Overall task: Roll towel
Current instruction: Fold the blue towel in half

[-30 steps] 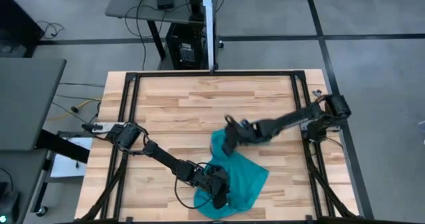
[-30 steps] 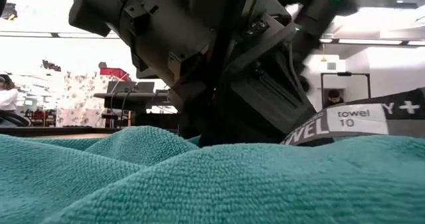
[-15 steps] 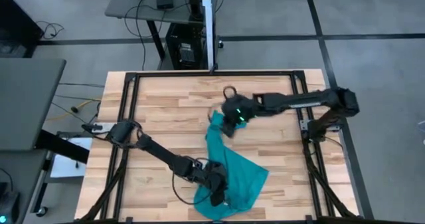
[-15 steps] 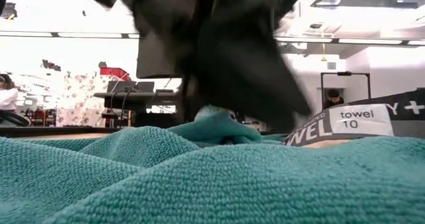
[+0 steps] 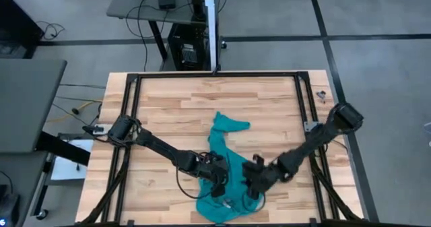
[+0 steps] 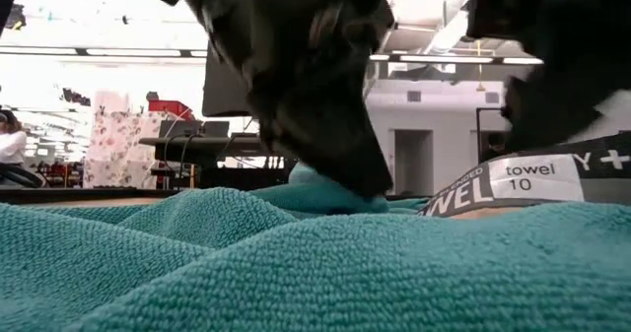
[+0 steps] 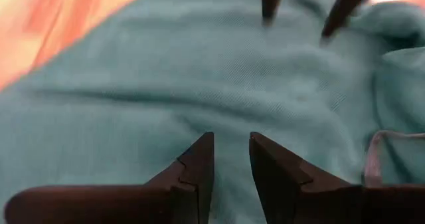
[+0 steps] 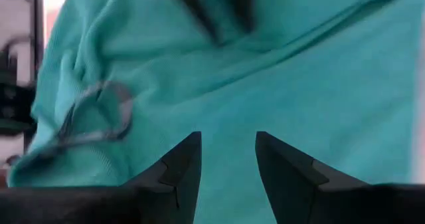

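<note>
From above we see the towel crumpled on the near half of the wooden table, a narrow arm of cloth reaching past the middle and its bulk close to the near edge. The left gripper and the right gripper both sit over that bulk, close to each other. Only the low view shows the pale tag, printed "towel 10". In the left wrist view the fingers stand a little apart above the cloth, holding nothing; in the right wrist view the fingers are spread somewhat wider, also empty. Half a second earlier the right gripper was at the towel's far tip near the table's middle; now it has crossed to the near side. The farthest part of the table is bare wood.
</note>
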`<act>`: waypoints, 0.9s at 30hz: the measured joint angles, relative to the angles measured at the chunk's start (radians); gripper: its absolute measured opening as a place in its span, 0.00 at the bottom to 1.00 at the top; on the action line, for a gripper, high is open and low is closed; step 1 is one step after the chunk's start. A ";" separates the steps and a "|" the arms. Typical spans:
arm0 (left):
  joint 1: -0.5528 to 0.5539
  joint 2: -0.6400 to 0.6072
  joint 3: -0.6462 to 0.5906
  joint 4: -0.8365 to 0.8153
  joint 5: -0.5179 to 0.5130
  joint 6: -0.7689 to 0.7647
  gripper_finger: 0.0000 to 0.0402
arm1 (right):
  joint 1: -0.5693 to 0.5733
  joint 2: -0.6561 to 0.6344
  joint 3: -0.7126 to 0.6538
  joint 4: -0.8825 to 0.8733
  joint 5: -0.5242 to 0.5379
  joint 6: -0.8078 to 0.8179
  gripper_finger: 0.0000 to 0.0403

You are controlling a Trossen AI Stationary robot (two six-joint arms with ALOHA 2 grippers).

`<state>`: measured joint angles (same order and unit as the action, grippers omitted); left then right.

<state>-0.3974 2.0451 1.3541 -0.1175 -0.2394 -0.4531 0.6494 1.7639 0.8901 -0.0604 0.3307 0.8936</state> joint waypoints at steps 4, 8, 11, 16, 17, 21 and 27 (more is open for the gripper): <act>0.017 0.016 0.013 -0.025 0.000 0.119 0.20 | 0.018 0.071 0.001 0.034 0.025 0.090 0.34; 0.058 0.020 0.009 -0.173 -0.001 0.118 0.20 | 0.030 0.097 0.005 0.047 0.040 0.150 0.34; 0.078 0.007 0.012 -0.310 0.012 0.115 0.20 | 0.042 0.097 0.005 0.040 0.043 0.152 0.34; 0.085 -0.018 0.016 -0.519 0.030 0.087 0.20 | 0.078 0.090 0.005 -0.014 0.041 0.206 0.34; 0.085 -0.030 0.014 -0.556 0.030 0.086 0.20 | 0.086 0.089 0.005 -0.026 0.040 0.230 0.34; 0.070 -0.112 0.006 -0.700 0.029 0.071 0.20 | 0.133 0.086 0.004 -0.084 0.031 0.285 0.34; 0.046 -0.257 -0.060 -0.871 -0.051 -0.017 0.20 | 0.203 0.085 0.005 -0.129 0.033 0.391 0.34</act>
<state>-0.3512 1.7880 1.2938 -0.9889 -0.2906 -0.4700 0.8519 1.8488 0.8955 -0.1897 0.3642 1.2850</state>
